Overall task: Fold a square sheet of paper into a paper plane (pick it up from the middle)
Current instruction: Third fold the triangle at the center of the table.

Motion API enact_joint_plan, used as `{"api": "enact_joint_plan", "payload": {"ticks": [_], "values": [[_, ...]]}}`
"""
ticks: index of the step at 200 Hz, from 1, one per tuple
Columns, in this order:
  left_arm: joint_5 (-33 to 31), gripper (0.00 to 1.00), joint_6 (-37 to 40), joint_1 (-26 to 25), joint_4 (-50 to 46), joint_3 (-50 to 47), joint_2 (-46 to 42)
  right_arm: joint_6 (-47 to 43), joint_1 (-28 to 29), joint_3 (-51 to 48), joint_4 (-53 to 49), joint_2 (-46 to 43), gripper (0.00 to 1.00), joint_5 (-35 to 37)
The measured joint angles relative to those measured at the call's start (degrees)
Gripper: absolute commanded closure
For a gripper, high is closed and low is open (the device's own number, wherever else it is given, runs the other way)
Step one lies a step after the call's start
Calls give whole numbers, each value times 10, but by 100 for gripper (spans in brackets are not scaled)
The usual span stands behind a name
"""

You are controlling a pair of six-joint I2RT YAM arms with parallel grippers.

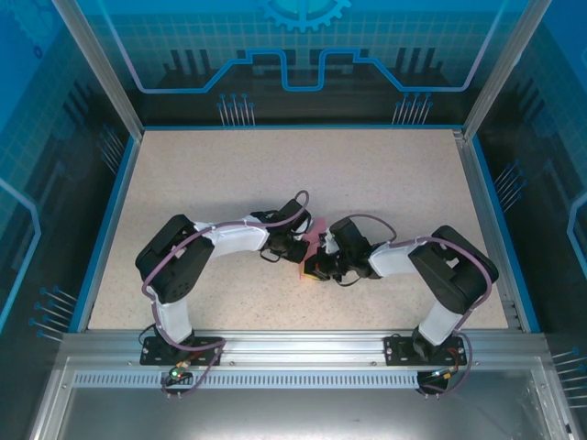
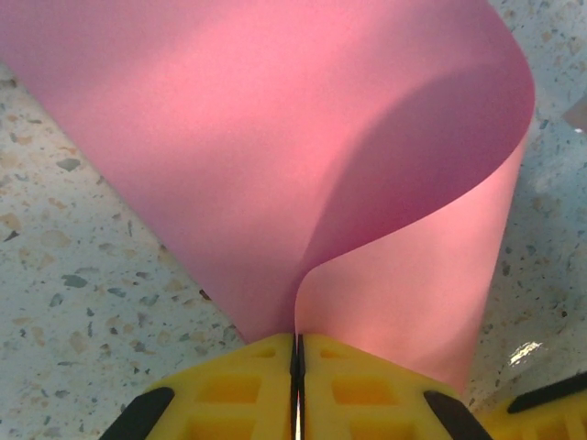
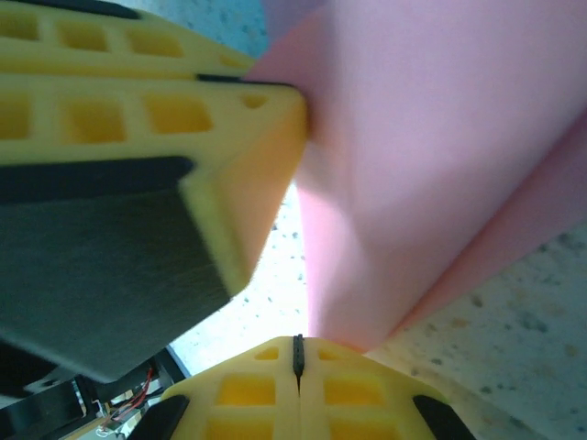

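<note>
Top view: the table (image 1: 229,165) lay open from nine through twelve to three, its blue rim well apart from the work. Both arms elbowed outward with wrists turned in, and the left gripper (image 1: 295,249) and right gripper (image 1: 321,266) met at the pink square sheet of paper (image 1: 316,240).

Left wrist: the left gripper (image 2: 296,367) pinched the sheet's (image 2: 275,165) edge at six, and the paper curled over toward two.

Right wrist: the right gripper (image 3: 297,357) was clamped on the paper (image 3: 440,165) at six, while the left gripper's finger (image 3: 138,137) crowded in from ten.
</note>
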Motion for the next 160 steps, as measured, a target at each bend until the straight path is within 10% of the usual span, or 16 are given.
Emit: {"api": "enact_joint_plan", "payload": {"ticks": [160], "values": [[0,90,1,0,0,2,1,-17,-3,0,-21,-8,100,1]]}}
